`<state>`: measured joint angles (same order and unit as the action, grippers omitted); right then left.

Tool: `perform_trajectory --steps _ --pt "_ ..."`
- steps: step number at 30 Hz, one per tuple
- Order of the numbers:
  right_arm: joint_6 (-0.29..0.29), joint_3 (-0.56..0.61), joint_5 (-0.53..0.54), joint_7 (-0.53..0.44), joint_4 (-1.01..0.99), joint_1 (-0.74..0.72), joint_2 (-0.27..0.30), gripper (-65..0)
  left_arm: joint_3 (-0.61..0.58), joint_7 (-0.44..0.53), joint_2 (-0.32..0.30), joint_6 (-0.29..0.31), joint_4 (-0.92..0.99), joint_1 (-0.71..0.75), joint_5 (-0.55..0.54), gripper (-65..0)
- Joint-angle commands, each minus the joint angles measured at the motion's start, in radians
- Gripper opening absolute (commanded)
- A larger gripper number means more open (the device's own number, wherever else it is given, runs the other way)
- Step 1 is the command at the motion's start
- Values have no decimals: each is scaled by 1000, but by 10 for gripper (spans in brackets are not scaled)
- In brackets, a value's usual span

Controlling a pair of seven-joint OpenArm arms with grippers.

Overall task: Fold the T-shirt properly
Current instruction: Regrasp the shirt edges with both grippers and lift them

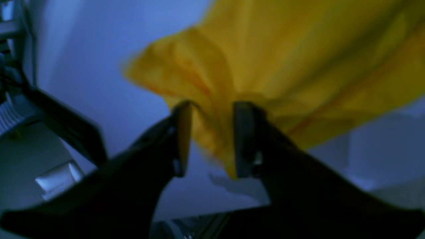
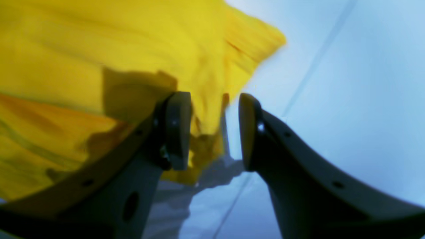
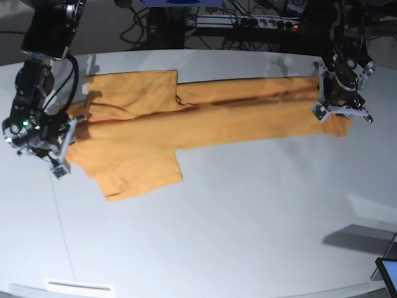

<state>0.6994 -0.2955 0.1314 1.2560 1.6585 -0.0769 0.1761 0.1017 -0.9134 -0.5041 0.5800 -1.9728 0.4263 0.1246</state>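
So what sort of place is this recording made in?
Probably a robotics lab or test bench: a bare white table holding only the T-shirt, a power strip with tangled cables behind it, and two arms mounted at the table's ends.

No readable text, labels, brands, numbers or signs in any view

T-shirt (image 1: 298, 59) motion-blurred in both wrist views, left hand (image 3: 340, 112) fingertips indistinct from base
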Motion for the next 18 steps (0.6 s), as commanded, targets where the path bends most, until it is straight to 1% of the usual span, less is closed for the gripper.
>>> perform_trajectory --steps 1,8,12,15,18 --pt "-1 -3 4 -8 13 -21 12 -415 13 10 -17 -10 -15 -7 13 -408" --pt "-1 -1 4 -8 13 -21 13 -418 20 10 -17 -12 -15 -17 11 -401" --pt "-1 -1 4 -46 13 -17 13 -419 77 12 -6 -12 -18 -54 4 -401" --pt "-1 -1 4 -58 19 -16 15 -419 102 14 29 -12 -20 -97 4 -401" --pt "-1 0 4 -63 24 -22 15 -419 97 14 63 -12 -21 -129 4 -401"
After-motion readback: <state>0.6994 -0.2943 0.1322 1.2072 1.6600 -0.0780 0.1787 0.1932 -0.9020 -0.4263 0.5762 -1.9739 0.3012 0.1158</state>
